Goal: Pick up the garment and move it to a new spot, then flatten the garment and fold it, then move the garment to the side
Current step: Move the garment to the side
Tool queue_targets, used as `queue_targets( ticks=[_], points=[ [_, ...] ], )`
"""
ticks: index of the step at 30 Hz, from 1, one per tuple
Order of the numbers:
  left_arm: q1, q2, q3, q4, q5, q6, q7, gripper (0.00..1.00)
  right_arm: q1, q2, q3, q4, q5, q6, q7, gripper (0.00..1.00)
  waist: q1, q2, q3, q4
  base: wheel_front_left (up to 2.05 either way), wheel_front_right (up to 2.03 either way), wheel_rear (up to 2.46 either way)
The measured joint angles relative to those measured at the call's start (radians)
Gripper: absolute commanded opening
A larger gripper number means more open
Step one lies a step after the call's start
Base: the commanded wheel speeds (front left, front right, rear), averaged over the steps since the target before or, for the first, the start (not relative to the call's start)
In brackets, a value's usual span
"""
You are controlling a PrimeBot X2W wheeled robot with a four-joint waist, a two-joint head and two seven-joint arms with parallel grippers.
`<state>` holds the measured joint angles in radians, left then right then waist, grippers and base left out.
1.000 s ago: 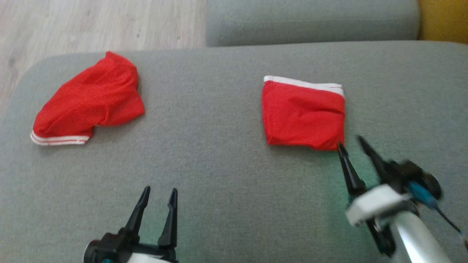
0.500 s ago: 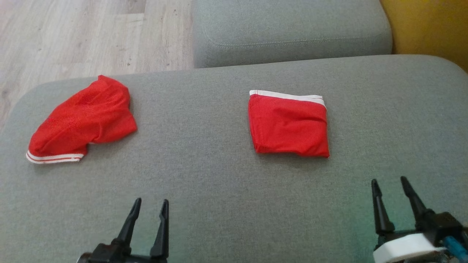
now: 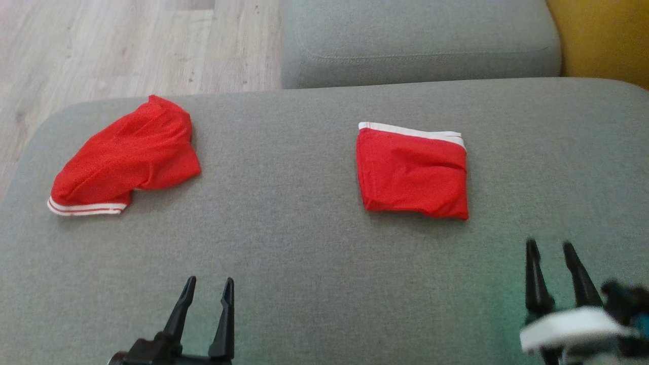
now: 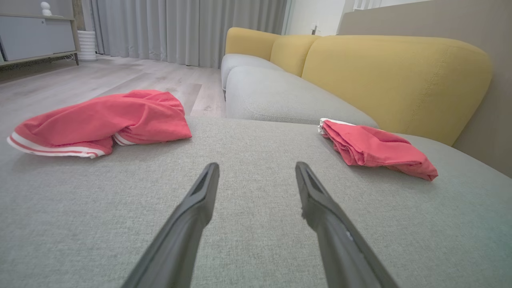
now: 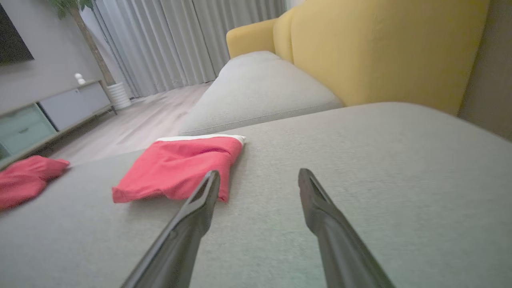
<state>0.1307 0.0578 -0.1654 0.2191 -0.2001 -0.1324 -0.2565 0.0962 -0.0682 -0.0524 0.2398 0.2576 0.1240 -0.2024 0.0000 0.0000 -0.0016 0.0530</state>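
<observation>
Two red garments with white trim lie on the grey sofa seat (image 3: 304,243). A folded garment (image 3: 411,171) (image 5: 180,168) (image 4: 374,147) rests flat at the right, its white band toward the back. At the left sits a crumpled garment (image 3: 124,156) (image 4: 104,120) (image 5: 24,178). My right gripper (image 3: 550,246) (image 5: 259,176) stands open and empty near the seat's front right, short of the folded garment. Low at the front left, my left gripper (image 3: 209,283) (image 4: 257,168) is open too, holding nothing.
A second grey seat cushion (image 3: 421,43) lies behind, with the yellow backrest (image 3: 603,35) (image 4: 396,76) at the right. Wooden floor (image 3: 101,45) runs beyond the seat's left and far edge. A low cabinet (image 5: 48,112) and curtains (image 4: 180,28) stand across the room.
My right gripper has let go of the folded garment's near corner, opened, and drawn back toward the front right. The head camera has shifted. The left gripper has stayed put.
</observation>
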Motion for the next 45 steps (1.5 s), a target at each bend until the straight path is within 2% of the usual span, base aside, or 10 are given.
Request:
queue_targets(
  ticks=[3, 6, 9, 15, 22, 23, 29, 34, 41, 45],
  points=[
    [-0.001, 0.000, -0.007, 0.000, 0.000, 0.000, 0.000, 1.00, -0.102, 0.009, 0.005, -0.002, 0.156, 0.000, 0.126, 1.00, -0.0001, 0.0000, 0.024, 0.007, 0.00, 0.00, 0.00],
    [-0.009, 0.000, -0.032, 0.001, -0.001, 0.000, 0.000, 1.00, -0.237, 0.010, -0.001, 0.010, 0.237, 0.000, 0.272, 1.00, 0.0002, 0.0000, 0.058, 0.019, 0.00, 0.00, 0.00],
    [-0.032, 0.001, -0.064, 0.005, -0.002, 0.000, 0.000, 1.00, -0.370, 0.016, -0.077, 0.094, 0.291, 0.000, 0.401, 1.00, 0.0003, -0.0001, 0.089, 0.041, 0.00, 0.00, 0.00],
    [-0.082, 0.002, -0.101, 0.021, -0.020, 0.000, 0.000, 1.00, -0.539, 0.016, -0.202, 0.341, 0.286, 0.000, 0.562, 1.00, 0.0002, -0.0001, 0.131, 0.114, 0.00, 0.00, 0.00],
    [-0.085, 0.003, -0.111, 0.033, -0.022, 0.000, 0.000, 1.00, -0.611, 0.018, -0.248, 0.541, 0.223, 0.000, 0.578, 1.00, 0.0001, -0.0001, 0.157, 0.179, 0.00, 0.00, 0.00],
    [-0.085, 0.003, -0.111, 0.032, -0.022, 0.000, 0.000, 1.00, -0.620, 0.016, -0.249, 0.556, 0.217, 0.000, 0.569, 0.04, 0.0001, -0.0001, 0.162, 0.183, 0.00, 0.00, 0.00],
    [-0.085, 0.003, -0.091, 0.022, -0.022, 0.000, 0.000, 1.00, -0.691, 0.018, -0.175, 0.602, 0.290, 0.000, 0.536, 0.00, 0.0000, 0.0000, 0.178, 0.145, 0.00, 0.00, 0.00],
    [-0.097, 0.014, -0.091, -0.005, -0.022, 0.000, 0.000, 1.00, -0.701, 0.005, -0.147, 0.571, 0.220, 0.000, 0.545, 0.00, 0.0000, 0.0000, 0.207, 0.057, 0.00, 0.00, 0.00],
    [-0.211, 0.086, -0.128, -0.034, -0.022, 0.000, 0.000, 1.00, -0.750, -0.202, -0.095, 0.472, -0.034, 0.000, 0.601, 0.00, 0.0003, -0.0001, 0.308, -0.049, 0.00, 0.00, 0.00],
    [-0.238, 0.124, -0.141, -0.040, -0.022, 0.000, 0.000, 1.00, -0.829, -0.270, -0.109, 0.446, -0.191, 0.000, 0.640, 0.00, 0.0003, -0.0001, 0.376, -0.088, 0.00, 0.00, 0.00]
  ],
)
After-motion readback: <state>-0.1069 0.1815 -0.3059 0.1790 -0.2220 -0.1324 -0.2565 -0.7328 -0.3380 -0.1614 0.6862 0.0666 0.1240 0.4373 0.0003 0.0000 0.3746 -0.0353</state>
